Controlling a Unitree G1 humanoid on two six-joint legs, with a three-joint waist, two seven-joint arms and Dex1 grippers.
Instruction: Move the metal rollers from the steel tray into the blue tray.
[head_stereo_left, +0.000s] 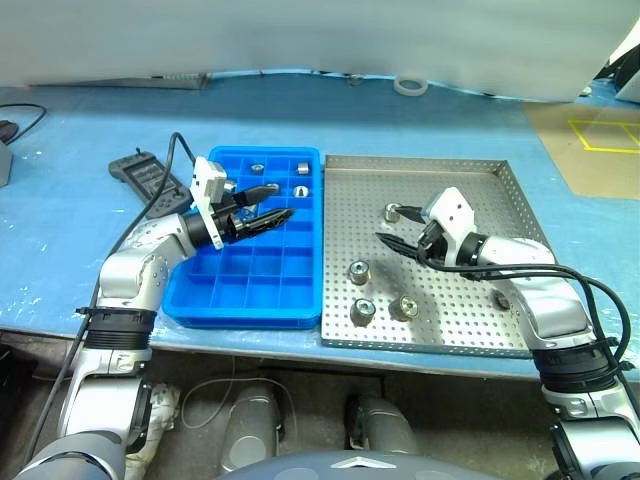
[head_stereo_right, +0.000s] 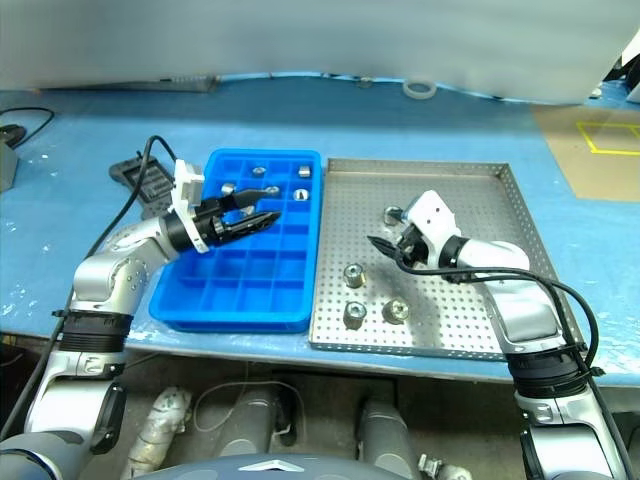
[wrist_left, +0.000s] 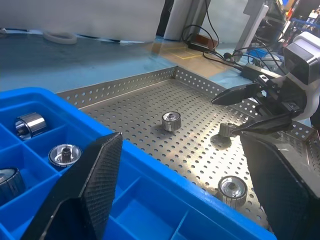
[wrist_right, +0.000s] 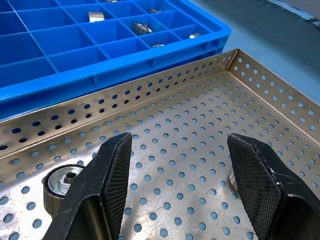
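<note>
The steel tray (head_stereo_left: 480, 180) holds several metal rollers: one at the back (head_stereo_left: 393, 212) and three nearer the front (head_stereo_left: 358, 271), (head_stereo_left: 363, 310), (head_stereo_left: 404, 307). To its left, the blue tray (head_stereo_left: 250, 295) has several rollers in its far compartments (head_stereo_left: 257, 169), (head_stereo_left: 301, 190). My left gripper (head_stereo_left: 275, 203) hovers open and empty over the blue tray's far half. My right gripper (head_stereo_left: 395, 228) is open and empty above the steel tray, just beside the back roller. The right wrist view has a roller (wrist_right: 62, 182) beside the left finger (wrist_right: 117, 165).
A black remote (head_stereo_left: 148, 180) lies left of the blue tray, and a white tape roll (head_stereo_left: 410, 86) sits at the table's back. A cable (head_stereo_left: 20, 125) runs at the far left. Yellow floor tape (head_stereo_left: 605, 135) marks the right.
</note>
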